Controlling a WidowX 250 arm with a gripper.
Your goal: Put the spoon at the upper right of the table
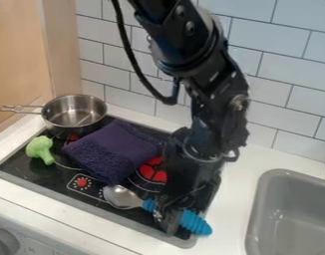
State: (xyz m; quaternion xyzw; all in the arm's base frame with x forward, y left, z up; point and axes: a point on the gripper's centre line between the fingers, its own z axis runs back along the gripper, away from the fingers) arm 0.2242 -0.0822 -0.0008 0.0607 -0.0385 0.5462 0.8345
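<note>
Glossy stovetop (21, 166) underlies the ribbed-handled spoon (122, 197); whether jaws clamp it is unclear.

The far wall (291, 69) is faced with pale tiles — staggered, parted by dark lines. The far left side is bounded by a light brown panel (15, 60). Into the white counter (235, 199) are set a black stovetop (35, 177) and — at right — a grey sink (281, 173).

The stove (52, 175) sits left of the sink (281, 172), with the wall (285, 74) behind. On the stove, the pot (73, 113) occupies the rear left; the broccoli (40, 148) lies before it, left of the cloth (112, 149). The spoon (120, 196) is in front of the cloth, its handle at my gripper (168, 217).
</note>
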